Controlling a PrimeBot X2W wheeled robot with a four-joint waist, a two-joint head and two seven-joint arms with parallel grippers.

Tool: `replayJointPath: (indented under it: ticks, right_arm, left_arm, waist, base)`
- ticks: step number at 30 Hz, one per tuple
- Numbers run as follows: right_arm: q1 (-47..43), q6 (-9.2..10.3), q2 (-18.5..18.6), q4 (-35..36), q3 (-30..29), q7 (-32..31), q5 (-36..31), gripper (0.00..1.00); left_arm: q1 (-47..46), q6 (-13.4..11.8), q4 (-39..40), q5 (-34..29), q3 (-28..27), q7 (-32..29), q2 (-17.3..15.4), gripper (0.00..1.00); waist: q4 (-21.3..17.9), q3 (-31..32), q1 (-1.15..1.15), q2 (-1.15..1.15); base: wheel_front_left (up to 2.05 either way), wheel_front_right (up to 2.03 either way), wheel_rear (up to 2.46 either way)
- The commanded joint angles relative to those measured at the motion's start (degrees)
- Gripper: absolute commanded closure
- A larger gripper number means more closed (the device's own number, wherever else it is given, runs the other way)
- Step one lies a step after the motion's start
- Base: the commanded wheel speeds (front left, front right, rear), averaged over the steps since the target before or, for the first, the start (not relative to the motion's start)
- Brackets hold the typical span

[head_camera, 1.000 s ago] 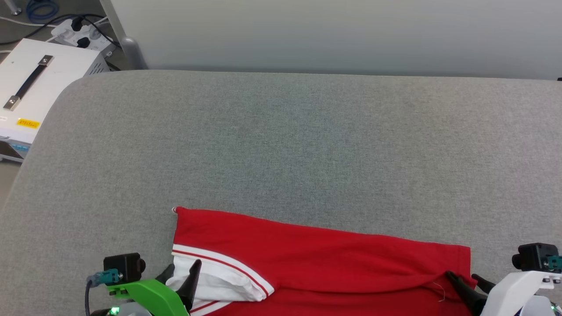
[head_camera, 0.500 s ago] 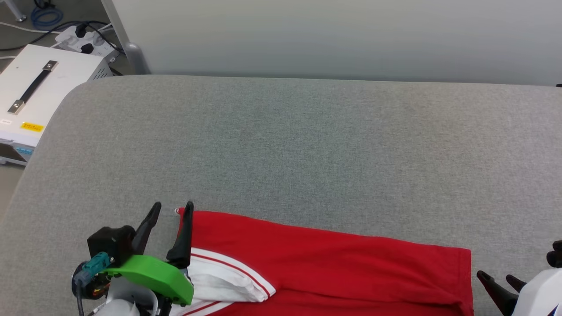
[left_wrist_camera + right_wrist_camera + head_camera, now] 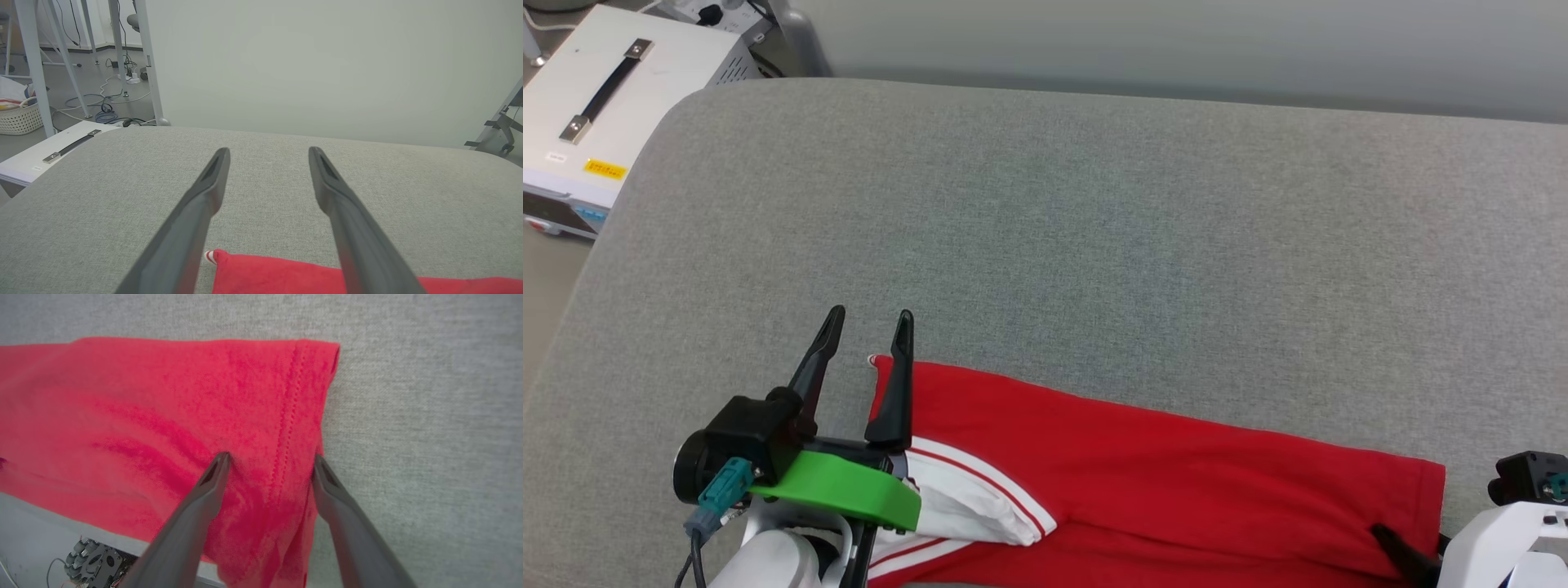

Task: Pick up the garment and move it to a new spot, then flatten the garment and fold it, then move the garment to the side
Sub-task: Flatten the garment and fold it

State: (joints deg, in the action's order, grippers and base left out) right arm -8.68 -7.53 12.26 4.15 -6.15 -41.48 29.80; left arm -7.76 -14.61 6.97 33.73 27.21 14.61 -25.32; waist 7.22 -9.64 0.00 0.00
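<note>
Left end effector point(image 3: 872, 313) (tapered) over creased garment point(image 3: 1176, 457).

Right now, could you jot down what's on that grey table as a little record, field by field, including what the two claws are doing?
Surface: grey padded table
Garment: red shirt lying in a long band along the near edge
Sleeve: white with red-white trim, at the garment's left end
Left gripper: open, holding nothing, over the garment's far left corner
Right gripper: open, fingers either side of the stitched hem at the garment's right end
Beside table: white box with a black handle
</note>
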Motion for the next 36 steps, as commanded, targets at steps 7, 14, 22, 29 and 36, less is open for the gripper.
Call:
replayJointPath:
  ticks: [7, 14, 22, 29, 36]
  right_arm:
    - [0.90, 0.04, -0.93, -4.53, 2.13, -0.51, 0.59, 0.40]
    - [1.37, 0.04, -0.96, -3.84, 3.38, -0.17, 1.86, 1.00]
    - [2.54, 0.04, 0.82, -1.31, 2.77, 0.16, 2.20, 1.00]
    - [2.21, 0.04, 1.11, -1.07, -2.03, -3.00, 2.55, 1.00]
    - [1.65, 0.04, 1.44, -1.11, -10.28, -5.94, 2.48, 1.00]
  left_arm:
    - [-0.65, 0.67, 0.48, -2.12, -1.07, 0.38, 1.64, 0.00]
    - [0.45, 1.20, -0.66, -3.26, -1.85, 0.38, 2.16, 0.00]
    - [2.10, 0.70, -1.27, -3.65, -2.00, 0.21, 1.56, 0.00]
    - [4.35, -1.13, -0.40, -3.21, -2.75, -0.63, 0.84, 0.00]
    - [6.08, -2.12, 0.57, -3.11, -2.92, -0.96, 0.22, 0.00]
  waist:
    - [1.39, -2.28, 0.00, 0.00]
    - [0.86, -0.84, 0.00, 0.00]
    - [-0.21, 1.87, 0.00, 0.00]
    - [-1.49, 3.52, 0.00, 0.00]
    - [-2.44, 4.69, 0.00, 0.00]
  base:
    - [0.00, 0.00, 0.00]
    - [0.00, 0.00, 0.00]
    - [0.00, 0.00, 0.00]
    - [0.00, 0.00, 0.00]
    - [0.00, 0.00, 0.00]
